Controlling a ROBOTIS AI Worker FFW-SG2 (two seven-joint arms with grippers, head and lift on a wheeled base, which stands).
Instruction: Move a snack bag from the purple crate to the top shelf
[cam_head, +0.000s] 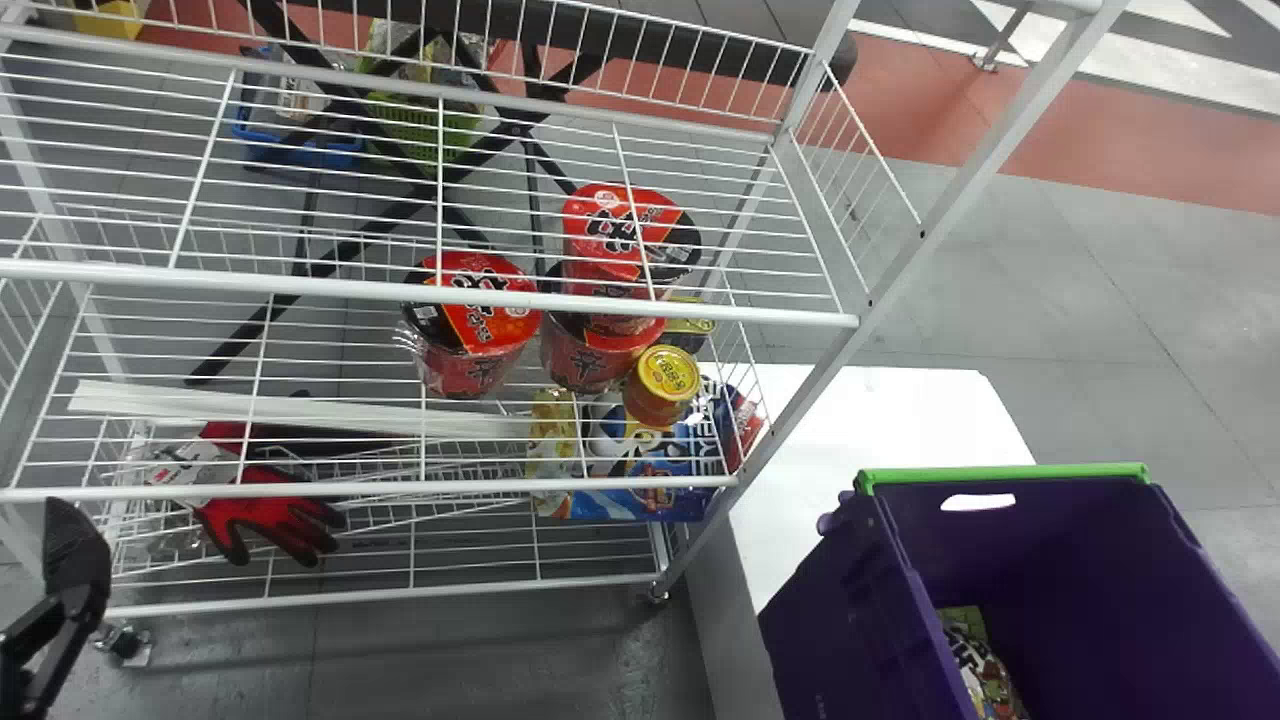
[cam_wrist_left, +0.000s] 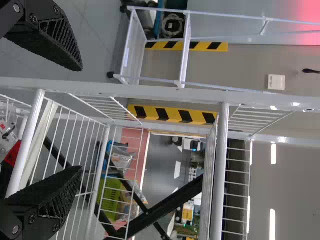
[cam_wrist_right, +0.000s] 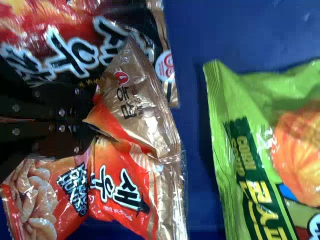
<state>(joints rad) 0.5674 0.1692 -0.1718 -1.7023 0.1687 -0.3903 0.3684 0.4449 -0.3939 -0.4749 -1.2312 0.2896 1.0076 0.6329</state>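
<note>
My left gripper (cam_head: 72, 560) is at the lower left of the head view, beside the wire rack. In the left wrist view the left gripper (cam_wrist_left: 80, 119) holds its fingers wide apart, nothing between them. Inside the purple crate (cam_head: 835, 630), at the lower right of the head view, part of a snack bag (cam_head: 985, 670) shows. The right wrist view has my right gripper (cam_wrist_right: 94, 122) closed on the gold corner of an orange-red snack bag (cam_wrist_right: 125, 185); its fingertips are partly covered by the crumpled wrapper. The rack's top shelf (cam_head: 300, 282) spans the head view's upper part.
A green snack bag (cam_wrist_right: 245, 145) and a dark red one (cam_wrist_right: 75, 50) lie beside the pinched bag. Red noodle cups (cam_head: 475, 325), a yellow-lidded jar (cam_head: 662, 385) and red gloves (cam_head: 270, 515) rest on the rack. The rack's slanted post (cam_head: 900, 265) stands between shelves and crate.
</note>
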